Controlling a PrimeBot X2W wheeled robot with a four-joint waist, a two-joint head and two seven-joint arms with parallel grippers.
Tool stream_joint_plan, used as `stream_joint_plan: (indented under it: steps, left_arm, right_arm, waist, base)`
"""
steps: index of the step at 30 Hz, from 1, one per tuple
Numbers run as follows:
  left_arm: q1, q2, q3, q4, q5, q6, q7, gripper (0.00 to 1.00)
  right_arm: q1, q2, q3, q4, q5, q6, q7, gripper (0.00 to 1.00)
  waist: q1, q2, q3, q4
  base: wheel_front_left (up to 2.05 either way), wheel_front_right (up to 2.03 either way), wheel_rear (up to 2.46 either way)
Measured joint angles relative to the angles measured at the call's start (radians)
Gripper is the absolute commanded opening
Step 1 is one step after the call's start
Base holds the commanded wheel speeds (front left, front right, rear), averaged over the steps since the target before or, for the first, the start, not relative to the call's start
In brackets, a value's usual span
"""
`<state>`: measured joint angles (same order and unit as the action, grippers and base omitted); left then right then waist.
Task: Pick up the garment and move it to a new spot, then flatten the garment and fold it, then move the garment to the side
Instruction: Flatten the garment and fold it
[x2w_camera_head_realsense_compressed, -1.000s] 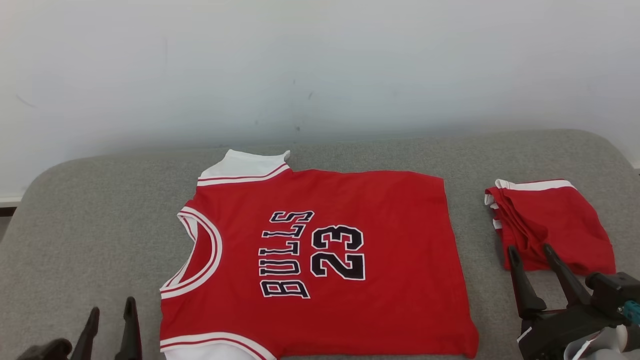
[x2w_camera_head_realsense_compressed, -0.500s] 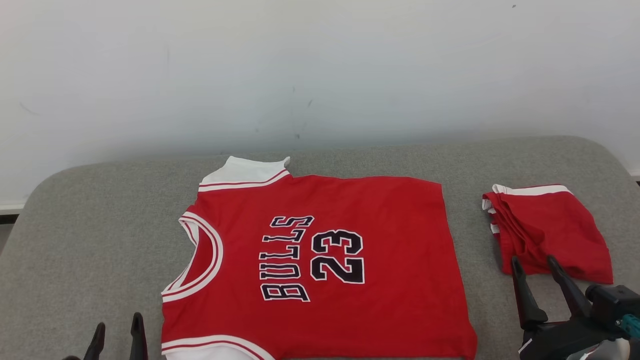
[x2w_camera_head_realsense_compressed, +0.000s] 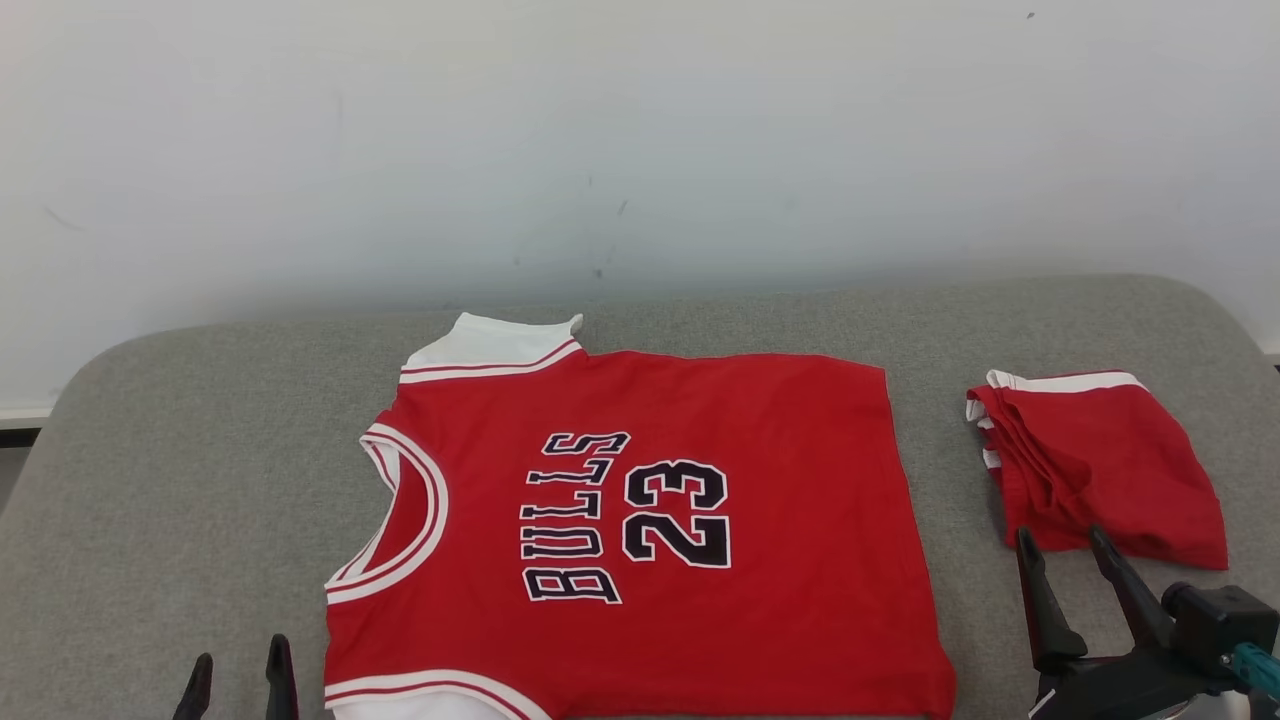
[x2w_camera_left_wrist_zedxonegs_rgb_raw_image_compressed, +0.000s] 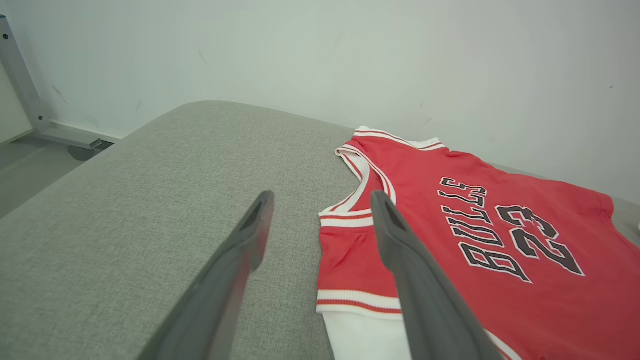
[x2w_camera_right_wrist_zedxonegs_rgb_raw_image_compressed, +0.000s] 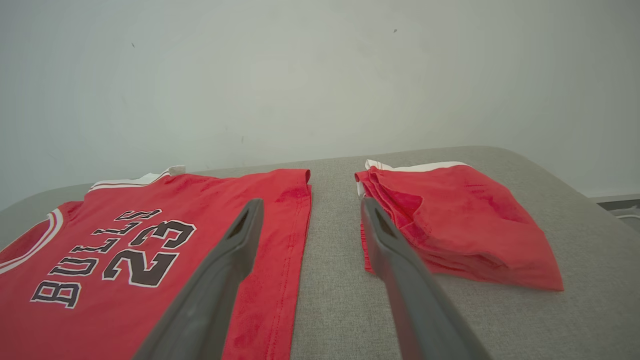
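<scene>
2 red garments lie on a grey bench (x2w_camera_head_realsense_compressed: 200, 450). Its top is coarse woven cloth, padded-looking, with rounded corners. The pale matte wall (x2w_camera_head_realsense_compressed: 640, 130) behind carries a few dark scuffs.

Jersey (x2w_camera_head_realsense_compressed: 640, 520): sleeveless, thin smooth knit, spread flat at the middle of the bench. It lies sideways, neck toward the robot's left and hem toward its right. The outline is roughly rectangular. White bands with a thin red stripe edge the curved neckline and both armholes. Black block lettering outlined in white reads "BULLS" over "23". The hem runs straight, and the right wrist view shows a stitched seam along it.

Folded bundle (x2w_camera_head_realsense_compressed: 1100, 470): same red cloth, stacked in several layers, with a white band along its far edge. It sits to the right of the jersey, with a strip of bare bench between the 2.

Left end effector (x2w_camera_head_realsense_compressed: 241, 655): 2 long dark matte fingers, tapered, spread apart and empty. It is at the near left, just beside the jersey's near armhole.

Right end effector (x2w_camera_head_realsense_compressed: 1060, 535): fingers parted, gripping nothing. In the right wrist view they straddle the bare strip between hem and bundle. In the head view the tips meet the bundle's near edge; contact cannot be told.
</scene>
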<state>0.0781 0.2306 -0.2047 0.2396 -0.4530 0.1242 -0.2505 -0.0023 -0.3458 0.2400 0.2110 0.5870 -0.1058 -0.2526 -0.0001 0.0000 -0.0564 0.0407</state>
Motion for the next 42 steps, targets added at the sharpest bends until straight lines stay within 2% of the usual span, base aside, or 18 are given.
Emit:
stream_joint_plan:
  steps: [20,28,34,42]
  left_arm:
    - [-0.003,-0.012,-0.014,-0.04,0.064,0.0,0.0,1.0]
    - [-0.005,-0.011,-0.042,-0.058,0.076,-0.003,0.0,1.0]
    - [-0.005,-0.01,-0.08,-0.059,0.075,-0.04,0.024,1.0]
    - [0.0,-0.004,-0.119,-0.026,0.038,-0.099,0.128,1.0]
  right_arm:
    - [0.025,0.022,-0.055,-0.012,-0.058,0.024,0.0,1.0]
    - [0.04,0.035,-0.036,-0.014,-0.071,0.054,-0.002,1.0]
    - [0.041,0.04,-0.013,0.013,-0.071,0.072,-0.002,1.0]
    - [0.04,0.04,0.01,0.048,-0.071,0.089,0.022,1.0]
  waist:
    - [0.0002,0.0,0.008,0.018]
    - [0.0002,0.0,0.015,0.052]
    - [0.0002,0.0,0.025,0.073]
    - [0.0002,0.0001,0.037,0.087]
  base:
    - [0.0,0.0,0.0]
    - [0.0,0.0,0.0]
    - [0.0,0.0,0.0]
    - [0.0,0.0,0.0]
